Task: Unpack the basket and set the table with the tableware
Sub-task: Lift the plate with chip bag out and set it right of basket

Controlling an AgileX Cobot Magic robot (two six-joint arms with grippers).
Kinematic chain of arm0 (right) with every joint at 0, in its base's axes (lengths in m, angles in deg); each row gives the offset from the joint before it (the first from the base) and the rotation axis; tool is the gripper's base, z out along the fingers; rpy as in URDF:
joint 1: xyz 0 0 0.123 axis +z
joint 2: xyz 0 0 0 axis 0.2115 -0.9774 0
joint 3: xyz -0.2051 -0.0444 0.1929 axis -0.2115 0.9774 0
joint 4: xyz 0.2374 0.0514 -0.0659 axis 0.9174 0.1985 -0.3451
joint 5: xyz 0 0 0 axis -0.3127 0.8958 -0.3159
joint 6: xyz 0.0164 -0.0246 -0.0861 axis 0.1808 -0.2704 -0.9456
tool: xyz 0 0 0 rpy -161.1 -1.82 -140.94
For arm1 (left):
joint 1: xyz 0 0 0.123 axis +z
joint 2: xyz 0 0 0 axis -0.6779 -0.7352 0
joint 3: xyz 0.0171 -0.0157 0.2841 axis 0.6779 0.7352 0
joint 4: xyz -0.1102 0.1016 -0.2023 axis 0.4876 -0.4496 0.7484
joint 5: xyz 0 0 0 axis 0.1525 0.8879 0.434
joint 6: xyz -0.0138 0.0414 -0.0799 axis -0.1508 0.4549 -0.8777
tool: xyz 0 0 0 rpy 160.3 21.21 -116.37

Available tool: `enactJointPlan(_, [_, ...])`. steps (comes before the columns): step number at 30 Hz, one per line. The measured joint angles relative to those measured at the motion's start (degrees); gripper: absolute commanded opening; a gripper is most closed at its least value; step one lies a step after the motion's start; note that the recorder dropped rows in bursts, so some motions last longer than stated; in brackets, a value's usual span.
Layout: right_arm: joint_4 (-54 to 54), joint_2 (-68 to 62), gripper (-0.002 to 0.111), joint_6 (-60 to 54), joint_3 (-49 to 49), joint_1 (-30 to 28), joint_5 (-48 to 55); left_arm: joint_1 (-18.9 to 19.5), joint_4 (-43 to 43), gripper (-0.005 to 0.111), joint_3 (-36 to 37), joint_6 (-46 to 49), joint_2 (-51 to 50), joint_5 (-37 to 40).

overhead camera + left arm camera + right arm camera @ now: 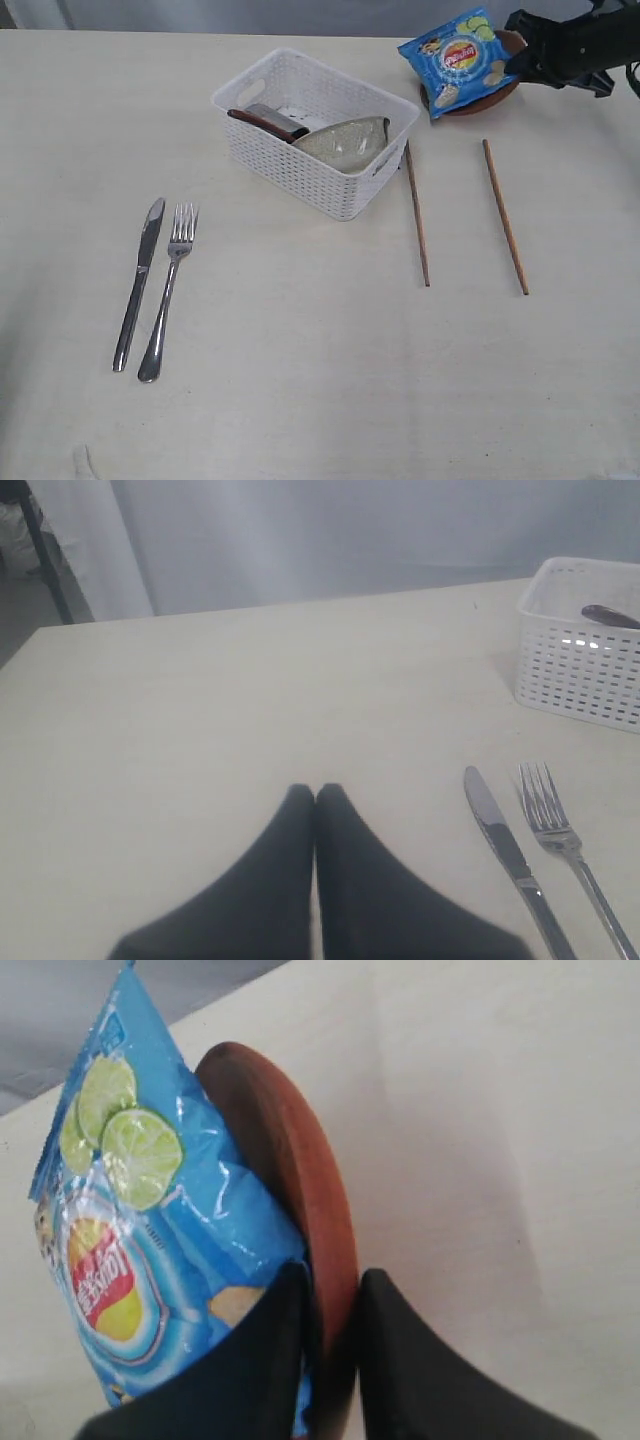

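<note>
The white basket stands at the back middle of the table. In it lie a clear greyish bowl and a brown-handled utensil with a grey steel head. A knife and a fork lie side by side at the left. Two chopsticks lie apart at the right. My right gripper is shut on the rim of the small brown plate, with the blue chip bag resting on the plate. My left gripper is shut and empty, over bare table left of the knife.
The chip bag and the plate are at the far right back, just beyond the basket's right corner. The basket and the fork also show in the left wrist view. A grey curtain hangs behind the table's far edge.
</note>
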Motion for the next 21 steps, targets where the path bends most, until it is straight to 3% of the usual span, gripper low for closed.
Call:
enactJointPlan(2, [1.09, -0.89, 0.002, 0.20, -0.14, -0.50, 0.00, 0.00, 0.00, 0.000, 0.00, 0.00, 0.00, 0.00])
enactJointPlan(6, [0.50, -1.64, 0.046, 0.10, -0.18, -2.07, 0.41, 0.00, 0.00, 0.000, 0.00, 0.00, 0.00, 0.00])
enactJointPlan(7, [-0.71, -2.17, 0.049, -0.14, -0.18, -2.75, 0.29, 0.00, 0.00, 0.000, 0.00, 0.00, 0.00, 0.00])
enactJointPlan(16, [-1.80, 0.37, 0.044, -1.08, 0.03, -5.72, 1.18, 0.00, 0.00, 0.000, 0.00, 0.00, 0.00, 0.00])
enactJointPlan(21, [-0.50, 5.90, 0.044, -4.97, -4.55, -5.32, 9.80, 0.00, 0.00, 0.000, 0.00, 0.00, 0.00, 0.00])
